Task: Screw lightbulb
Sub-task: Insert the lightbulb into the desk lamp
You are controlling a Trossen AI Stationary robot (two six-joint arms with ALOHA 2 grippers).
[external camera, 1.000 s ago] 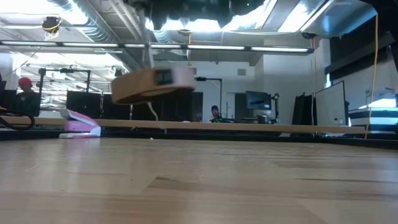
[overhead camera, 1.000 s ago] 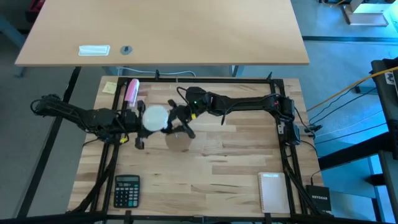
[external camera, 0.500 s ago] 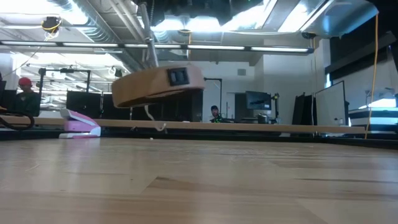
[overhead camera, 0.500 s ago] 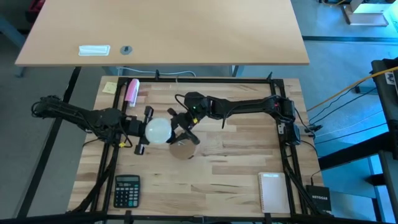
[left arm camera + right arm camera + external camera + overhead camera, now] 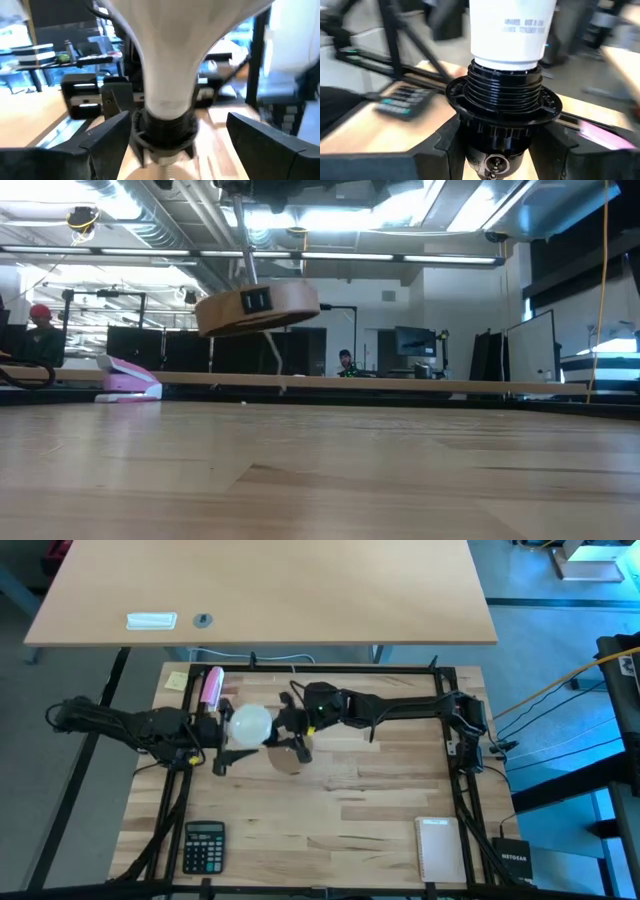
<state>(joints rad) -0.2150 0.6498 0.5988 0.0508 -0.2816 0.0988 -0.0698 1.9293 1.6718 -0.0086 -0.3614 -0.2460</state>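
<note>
The white lightbulb (image 5: 250, 724) stands upright with its base in the black socket (image 5: 501, 107) of a round wooden disc (image 5: 258, 310). The disc hangs above the table. My right gripper (image 5: 291, 738) reaches in from the right and is shut on the socket. My left gripper (image 5: 222, 732) reaches in from the left and is open. In the left wrist view its fingers (image 5: 102, 137) stand wide on either side of the bulb's neck (image 5: 167, 75), clear of it. My right gripper pinches the black socket below its ribbed collar (image 5: 495, 136) between its two fingers (image 5: 445, 145). The fingers come in level from the table's right side. Socket, disc and bulb are lifted clear of the table, the bulb upright and the disc about level.
A pink stapler (image 5: 211, 685) and a yellow note (image 5: 177, 680) lie at the far left. A calculator (image 5: 203, 845) sits near the front left, a notepad (image 5: 437, 848) at the front right. A thin cord (image 5: 272, 355) trails from the disc.
Both grippers, with bulb and socket, dipped toward the table's near edge and came back toward the far edge. In the low view the disc was tilted. It has turned about, and it now sits closer to level and slightly higher.
</note>
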